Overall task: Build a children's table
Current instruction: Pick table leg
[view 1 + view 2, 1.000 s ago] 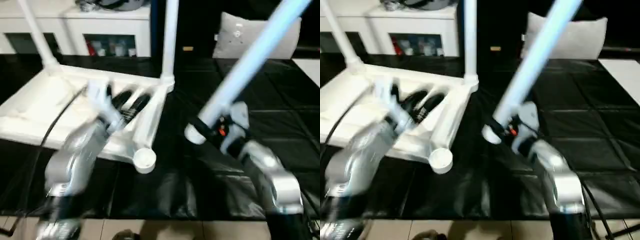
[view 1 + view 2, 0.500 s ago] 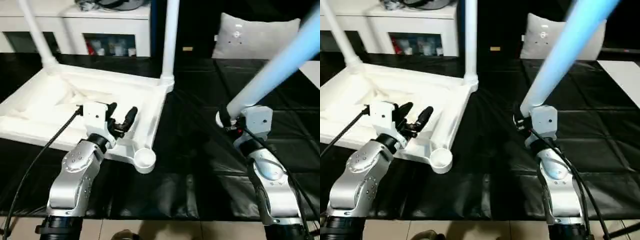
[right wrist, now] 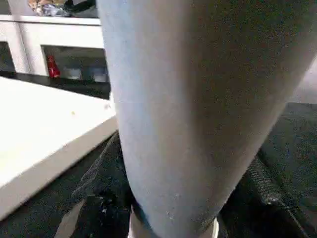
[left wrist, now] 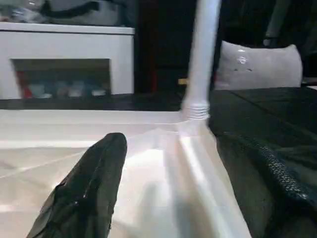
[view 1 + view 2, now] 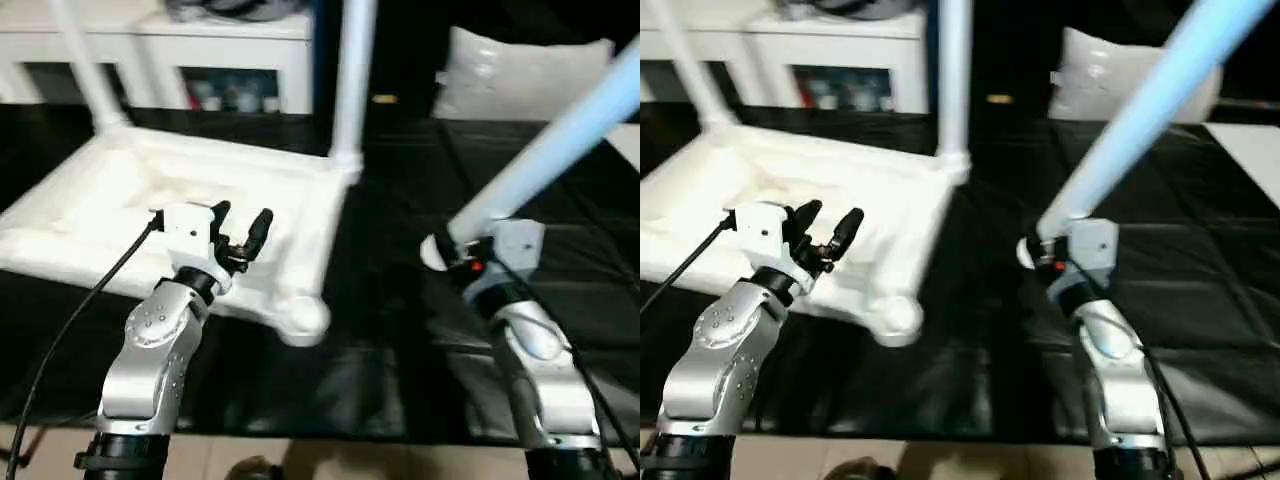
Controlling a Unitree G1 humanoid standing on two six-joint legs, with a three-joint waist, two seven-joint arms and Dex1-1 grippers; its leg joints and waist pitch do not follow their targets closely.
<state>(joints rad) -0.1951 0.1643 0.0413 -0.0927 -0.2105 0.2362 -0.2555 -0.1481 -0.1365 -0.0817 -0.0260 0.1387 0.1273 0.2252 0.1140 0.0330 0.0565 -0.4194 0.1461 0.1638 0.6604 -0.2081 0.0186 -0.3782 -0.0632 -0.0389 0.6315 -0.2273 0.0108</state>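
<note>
Two legs [image 5: 350, 80] upright in tabletop [image 5: 120, 200], left fingers [image 5: 262, 226] spread, right fingers [image 3: 106, 198] clamping third leg [image 5: 560, 140].

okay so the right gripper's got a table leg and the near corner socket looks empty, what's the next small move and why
Probably swing the held leg left so its lower end nears the empty near corner socket of the tabletop. The right gripper grips that leg, tilted, off to the tabletop's right; two far legs already stand upright. The left gripper hovers open over the tabletop.
</note>
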